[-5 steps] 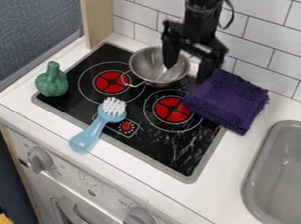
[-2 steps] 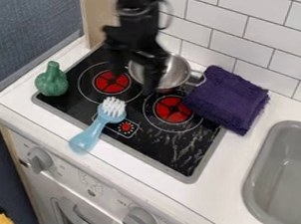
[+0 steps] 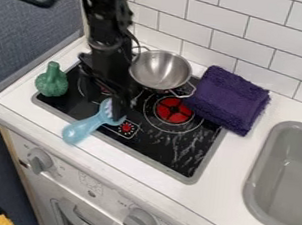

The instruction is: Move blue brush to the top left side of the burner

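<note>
The black robot claw (image 3: 115, 107) hides some white bristles of the light blue plastic brush (image 3: 87, 127). I cannot tell if the claw is spread or pinched. The brush lies across the front left edge of the flat, black stove top (image 3: 177, 149), handle over the counter. The arm covers much of the round, red left burner (image 3: 105, 89). A fuzzy, folded purple towel (image 3: 230, 99) sits near a shiny, round metal pot (image 3: 161, 69).

Your end effector (image 3: 115, 110) is at the bristled head of the blue brush (image 3: 93, 124); a metal pot (image 3: 160, 70) sits beside the purple cloth (image 3: 229, 99).
</note>
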Available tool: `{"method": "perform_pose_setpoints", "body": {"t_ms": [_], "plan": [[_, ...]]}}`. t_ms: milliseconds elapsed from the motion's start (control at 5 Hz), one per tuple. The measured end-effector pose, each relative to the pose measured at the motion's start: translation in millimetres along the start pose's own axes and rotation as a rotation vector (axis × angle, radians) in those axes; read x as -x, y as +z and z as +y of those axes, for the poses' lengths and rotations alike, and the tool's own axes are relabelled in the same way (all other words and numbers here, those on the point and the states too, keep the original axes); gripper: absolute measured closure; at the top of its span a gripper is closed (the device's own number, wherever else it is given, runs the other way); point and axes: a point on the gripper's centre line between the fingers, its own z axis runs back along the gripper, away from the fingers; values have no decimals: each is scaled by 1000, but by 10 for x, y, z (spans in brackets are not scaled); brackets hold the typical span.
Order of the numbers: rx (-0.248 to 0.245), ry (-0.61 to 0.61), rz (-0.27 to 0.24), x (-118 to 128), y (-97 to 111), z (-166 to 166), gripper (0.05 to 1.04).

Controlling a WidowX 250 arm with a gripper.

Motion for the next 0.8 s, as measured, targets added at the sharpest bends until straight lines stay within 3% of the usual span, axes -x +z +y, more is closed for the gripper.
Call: {"method": "perform_pose_setpoints", "body": {"t_ms": [400,600,800], "plan": [[-42,-24,31,-50,-153,-56,134],[-37,-37,28,-72,-147,-118,403],[-26,-39,35,-81,-104,-168,556]]}}
